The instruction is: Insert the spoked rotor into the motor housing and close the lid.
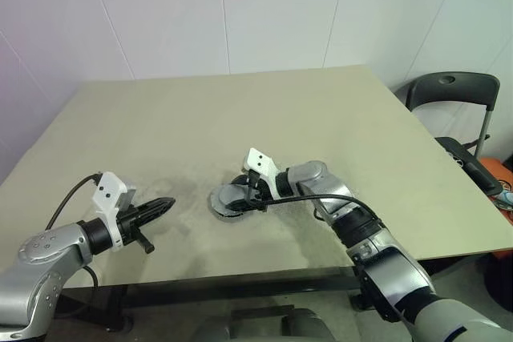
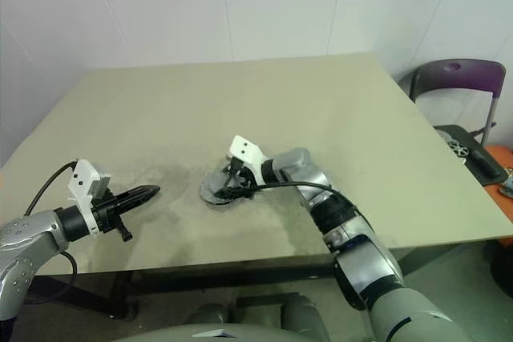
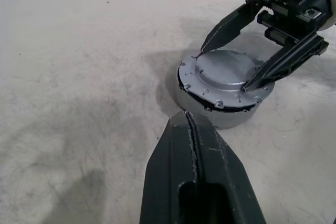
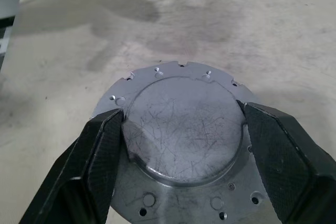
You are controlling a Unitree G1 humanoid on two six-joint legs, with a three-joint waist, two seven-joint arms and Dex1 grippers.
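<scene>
The dull grey lid (image 4: 184, 145), with a notched edge and a raised round middle, lies on top of the motor housing (image 3: 231, 120) near the table's front middle. A thin dark gap shows under the lid's edge. My right gripper (image 4: 181, 113) reaches in from the right, and its two black fingers press the opposite sides of the lid's raised middle. My left gripper (image 1: 167, 203) hovers to the left of the housing, a short way off, shut and holding nothing, pointing at it. The spoked rotor is hidden.
The beige table (image 1: 240, 110) stretches wide behind and beside the housing. A dark chair (image 1: 453, 90) stands past the table's right edge, with a black object (image 1: 473, 164) lying low beside it. A black cable runs along my right wrist.
</scene>
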